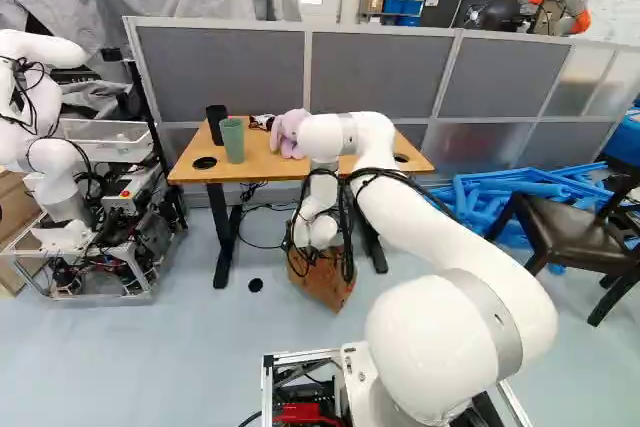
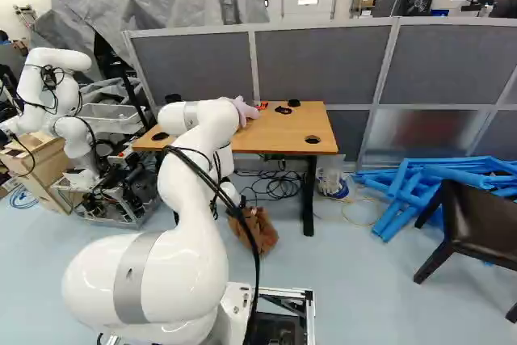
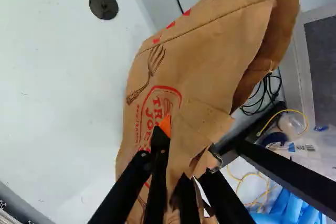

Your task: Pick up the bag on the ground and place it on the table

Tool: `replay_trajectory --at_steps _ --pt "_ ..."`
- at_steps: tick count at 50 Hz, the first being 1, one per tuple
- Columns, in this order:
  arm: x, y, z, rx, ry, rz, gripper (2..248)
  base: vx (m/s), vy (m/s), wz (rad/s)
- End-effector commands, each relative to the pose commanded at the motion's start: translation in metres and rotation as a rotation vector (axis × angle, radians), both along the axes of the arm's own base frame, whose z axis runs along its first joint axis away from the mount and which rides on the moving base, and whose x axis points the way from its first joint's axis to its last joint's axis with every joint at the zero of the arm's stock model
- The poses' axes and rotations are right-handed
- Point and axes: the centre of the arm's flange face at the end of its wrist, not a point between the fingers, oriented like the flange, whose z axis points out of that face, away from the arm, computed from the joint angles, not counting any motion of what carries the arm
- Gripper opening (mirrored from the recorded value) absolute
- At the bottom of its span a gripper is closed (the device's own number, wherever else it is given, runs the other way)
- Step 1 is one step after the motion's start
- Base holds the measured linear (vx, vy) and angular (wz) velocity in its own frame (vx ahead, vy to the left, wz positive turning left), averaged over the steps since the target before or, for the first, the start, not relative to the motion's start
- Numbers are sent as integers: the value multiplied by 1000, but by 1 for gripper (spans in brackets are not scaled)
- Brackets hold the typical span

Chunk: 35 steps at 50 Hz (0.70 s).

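Observation:
My gripper (image 1: 312, 247) is down in front of the wooden table (image 1: 275, 165), mostly hidden by the wrist and cables. Below it the brown paper bag (image 1: 327, 287) hangs or stands tilted, low by the floor; whether it touches the floor I cannot tell. The right base view shows the bag (image 2: 257, 232) partly behind the arm. In the wrist view the gripper (image 3: 174, 145) is shut on the upper edge of the bag (image 3: 202, 56), with one orange-tipped finger on the printed side and the other partly covered by folded paper.
On the table stand a green cup (image 1: 232, 140), a black cup (image 1: 216, 119) and a pink plush toy (image 1: 288, 131). Another robot (image 1: 45, 137) is at the far left. Blue tubes (image 2: 420, 187) and a dark chair (image 2: 477, 224) are to the right. Grey partitions (image 2: 315, 62) rise behind.

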Motion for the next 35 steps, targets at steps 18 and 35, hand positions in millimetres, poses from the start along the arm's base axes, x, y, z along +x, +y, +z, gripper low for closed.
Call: replay_trajectory --at_steps 18,35 --pt "-1 0 27 2 -9 0 21 0 0 0" --pt "-3 -1 52 3 -20 0 21 0 0 0"
